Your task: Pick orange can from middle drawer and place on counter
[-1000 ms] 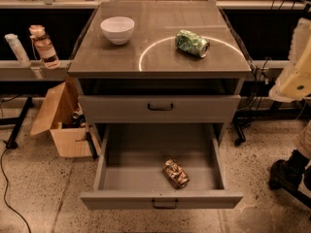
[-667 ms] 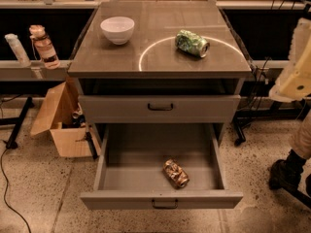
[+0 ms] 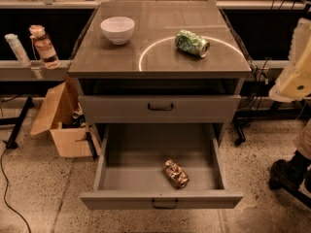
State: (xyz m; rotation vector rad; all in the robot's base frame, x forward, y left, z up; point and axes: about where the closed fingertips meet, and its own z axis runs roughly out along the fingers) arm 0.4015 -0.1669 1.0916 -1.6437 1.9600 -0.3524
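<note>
The orange can lies on its side in the open middle drawer, right of centre and near the front panel. The counter above carries a thin white circle line. My gripper shows as a cream-coloured shape at the right edge. It is higher than the counter, well to the right of the cabinet, far from the can, and holds nothing that I can see.
A green can lies on its side inside the white circle. A white bowl stands at the counter's back left. The drawer above is shut. An open cardboard box sits on the floor at left. A dark shoe is at lower right.
</note>
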